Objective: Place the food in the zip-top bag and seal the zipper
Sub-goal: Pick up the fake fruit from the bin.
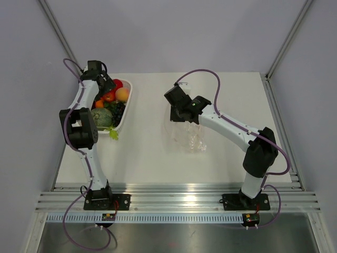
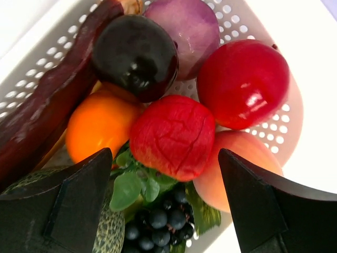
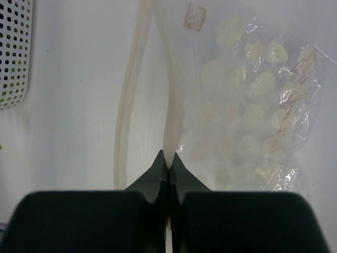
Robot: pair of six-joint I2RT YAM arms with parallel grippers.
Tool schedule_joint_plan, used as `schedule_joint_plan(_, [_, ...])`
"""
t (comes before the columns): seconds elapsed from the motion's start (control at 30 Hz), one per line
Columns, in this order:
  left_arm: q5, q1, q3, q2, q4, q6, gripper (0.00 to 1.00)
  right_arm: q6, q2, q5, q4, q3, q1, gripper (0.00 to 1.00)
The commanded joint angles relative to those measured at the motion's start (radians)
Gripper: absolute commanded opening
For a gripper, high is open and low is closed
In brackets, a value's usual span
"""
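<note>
From above: the food (image 1: 112,100) sits heaped in the white tray (image 1: 128,105) on the L side of the tabletop (image 1: 152,158), w/ the left tool (image 1: 104,83) hanging right over the heap. The zip-top bag (image 1: 192,138) hangs, well apart to the R, nearer mid-table. The right tool (image 1: 181,115) holds up its far edge. So the L arm is nearer the fruit and the R arm has the bag. Anything picked must travel rightward from tray to bag.

L wrist cam: the left tool (image 2: 164,158) is wide open, fingers straddling a wrinkled red ball (image 2: 171,132) w/o touching it. A glossy red ball (image 2: 243,84) and a peach ball (image 2: 231,168) crowd it on one side and an orange ball (image 2: 97,124) on the other. A dark plum (image 2: 136,55) lies beyond and grapes (image 2: 158,224) nearer the cam. I'd guess the wrinkled one is the target: straight in btwn the fingers, tight fit tho.

R wrist cam: the right tool (image 3: 167,164) is pinched closed on one lip of the zip-top bag (image 3: 247,105). The zipper (image 3: 126,116) runs lengthwise, straight away from the tool. Its other lip bows off sideways, so the mouth gapes a bit. A corner of the tray (image 3: 13,52) shows on that same side, so the opening prob. faces the tray. The bag's body trails off the opposite way.
</note>
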Motion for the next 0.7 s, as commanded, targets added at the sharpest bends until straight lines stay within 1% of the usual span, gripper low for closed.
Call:
schedule_joint_plan(0.0, [-0.002, 0.007, 0.085, 0.036, 0.032, 0.0, 0.85, -0.018, -0.01, -0.005, 0.024, 0.008, -0.001, 0.0])
schedule_joint_plan(0.17, [0.026, 0.007, 0.118, 0.079, 0.026, 0.012, 0.84, -0.024, 0.006, -0.014, 0.021, 0.018, 0.0, 0.0])
schedule_joint_plan(0.23, [0.036, 0.007, 0.124, 0.099, 0.019, 0.012, 0.82, -0.023, 0.012, -0.02, 0.023, 0.022, -0.001, 0.0])
schedule_joint_plan(0.3, [0.036, 0.007, 0.116, 0.105, 0.019, 0.014, 0.78, -0.019, 0.013, -0.023, 0.023, 0.018, -0.001, 0.0])
schedule_joint_plan(0.33, [0.033, 0.007, 0.115, 0.106, 0.017, 0.014, 0.7, -0.018, 0.013, -0.023, 0.024, 0.015, -0.001, 0.0])
schedule_joint_plan(0.37, [0.03, 0.007, 0.112, 0.106, 0.016, 0.014, 0.67, -0.015, 0.013, -0.023, 0.026, 0.014, -0.001, 0.0])
schedule_joint_plan(0.47, [0.026, 0.007, 0.101, 0.089, 0.014, 0.02, 0.6, -0.012, 0.007, -0.024, 0.03, 0.002, -0.001, 0.0])
schedule_joint_plan(0.53, [0.015, 0.007, 0.086, 0.066, 0.014, 0.028, 0.57, -0.007, 0.004, -0.028, 0.03, -0.001, -0.001, 0.0])
schedule_joint_plan(0.67, [-0.008, 0.008, 0.029, -0.051, 0.022, 0.04, 0.48, 0.0, -0.002, -0.034, 0.035, -0.006, 0.0, 0.0])
